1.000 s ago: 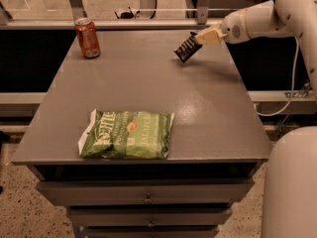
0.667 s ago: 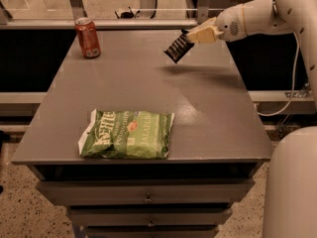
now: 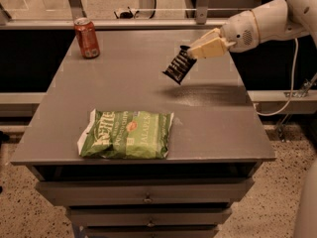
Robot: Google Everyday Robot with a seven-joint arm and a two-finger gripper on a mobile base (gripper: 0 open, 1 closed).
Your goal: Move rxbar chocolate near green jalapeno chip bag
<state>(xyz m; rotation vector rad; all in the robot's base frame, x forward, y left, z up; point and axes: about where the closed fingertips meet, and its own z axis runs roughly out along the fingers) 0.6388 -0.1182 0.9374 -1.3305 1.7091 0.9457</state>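
The tool (image 3: 192,50) hangs over the back right part of the desk (image 3: 218,128), at the end of a white arm (image 3: 257,24) that comes in from the right. Its two cream fingers (image 3: 210,47) are closed on the upper end of the bar (image 3: 178,66). The exact place of contact is partly hidden, so it seems that only the crimped top edge is between them.

The bar is in the air and does not touch the desk. It hangs tilted, with the lower end pointing down and to the left. It is black with rows of white letters. Under it and a little to the right, a dark shadow (image 3: 208,94) lies on the grey surface.

The bag (image 3: 126,134) lies flat near the front edge of the desk, on the left half. It is green and puffy, with white letters and a white left edge. The bar is well apart from it, further back and to the right.

A red can (image 3: 87,37) stands upright in the back left corner, far from both. Below the top, the desk has drawers (image 3: 146,192) with small handles.
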